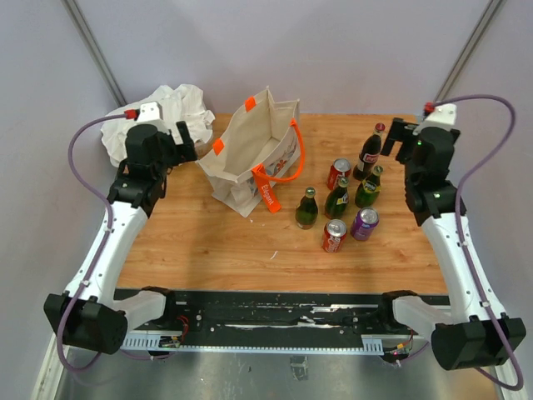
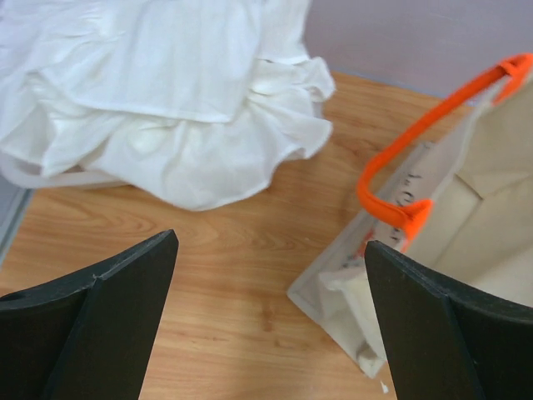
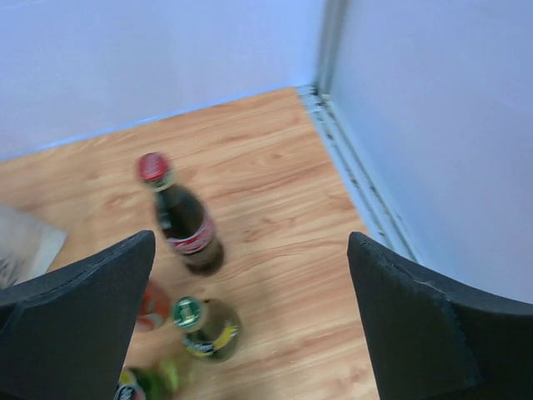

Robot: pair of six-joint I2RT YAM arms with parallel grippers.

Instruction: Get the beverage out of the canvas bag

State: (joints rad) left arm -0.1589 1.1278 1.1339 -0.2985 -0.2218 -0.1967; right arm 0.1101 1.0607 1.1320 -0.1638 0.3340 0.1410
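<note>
My left claw (image 2: 271, 242) hangs wide and empty beside the canvas bag (image 1: 237, 179), my right claw (image 3: 251, 242) gapes empty near the cola bottle (image 3: 187, 225)

Four bottles are counted toward the right edge of the table (image 1: 208, 242): one dark cola bottle (image 1: 370, 152) with a red cap and three green bottles (image 1: 336, 198). Three cans are counted among them: two red cans (image 1: 334, 236) and one purple can (image 1: 364, 223). One canvas bag (image 1: 241, 154) is counted near the far edge. One white cloth heap (image 1: 179, 108) is counted at the far left corner.
</note>
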